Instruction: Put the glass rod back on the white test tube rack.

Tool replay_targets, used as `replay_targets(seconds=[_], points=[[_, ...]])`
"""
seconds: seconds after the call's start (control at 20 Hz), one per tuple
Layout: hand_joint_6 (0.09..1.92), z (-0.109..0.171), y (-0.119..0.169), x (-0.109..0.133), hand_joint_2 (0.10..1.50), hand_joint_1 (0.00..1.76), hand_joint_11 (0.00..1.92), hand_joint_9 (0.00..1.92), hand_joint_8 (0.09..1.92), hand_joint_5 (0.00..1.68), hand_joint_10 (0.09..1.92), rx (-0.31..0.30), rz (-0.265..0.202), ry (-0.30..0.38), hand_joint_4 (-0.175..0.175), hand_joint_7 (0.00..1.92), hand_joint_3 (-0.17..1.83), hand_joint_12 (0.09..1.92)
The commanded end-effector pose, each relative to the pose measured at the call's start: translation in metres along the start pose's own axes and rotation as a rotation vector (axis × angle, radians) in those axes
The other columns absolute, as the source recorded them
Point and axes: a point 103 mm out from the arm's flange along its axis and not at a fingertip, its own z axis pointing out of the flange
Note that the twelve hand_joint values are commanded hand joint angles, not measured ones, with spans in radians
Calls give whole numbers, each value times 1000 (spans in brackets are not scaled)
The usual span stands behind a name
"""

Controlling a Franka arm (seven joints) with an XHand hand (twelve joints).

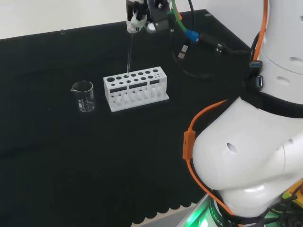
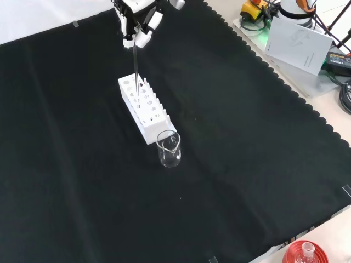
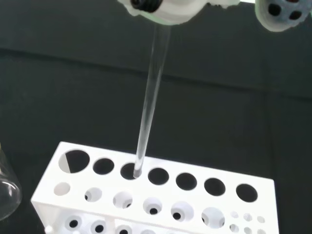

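Pinching the top of the thin clear glass rod [image 1: 129,52], the black and white robot hand [image 1: 138,19] hangs high above the white plastic test tube rack with rows of round holes [image 1: 136,89], toward the far edge of the black cloth in the head view. Its fingertips [image 3: 165,9] are curled onto the rod's upper end, and the rod hangs nearly upright below them.

In the wrist view the rod's lower tip meets the mouth of one hole in the rack's back row, the third from the end nearest the small clear glass beaker [image 2: 169,148]. Whether the tip is already inside the hole or just at its rim is hard to tell. The beaker stands just beside one short end of the rack and well clear of the rod.

The step in hand looks like the insertion itself. To do it well, the hand should go straight down along the rod's own line, keeping the slight lean from growing so the tip does not catch on the hole's edge or tip the light rack. The pinch should open only once the rod has reached the rack's lower level and stands by itself, and the hand should then lift away vertically.
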Motion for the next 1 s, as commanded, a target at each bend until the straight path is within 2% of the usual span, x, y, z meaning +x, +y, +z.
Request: replay_targets(seconds=[0.05,0.45,0.6,0.65,1.0], points=[[127,15,2,0,1020,1331,1652,1721,87,1410,248,29,-9,-18,-175,1643,-175,417],[128,28,12,13,1019,1331,1652,1721,87,1410,247,42,-37,-17,-175,1643,-175,417],[128,28,12,13,1020,1331,1652,1721,87,1410,247,29,-55,-11,-175,1642,-175,417],[128,30,14,16,1020,1331,1652,1722,87,1410,247,51,-64,-31,-175,1642,-175,417],[128,35,23,22,1020,1331,1653,1721,87,1410,246,51,-72,-29,-175,1642,-175,417]])
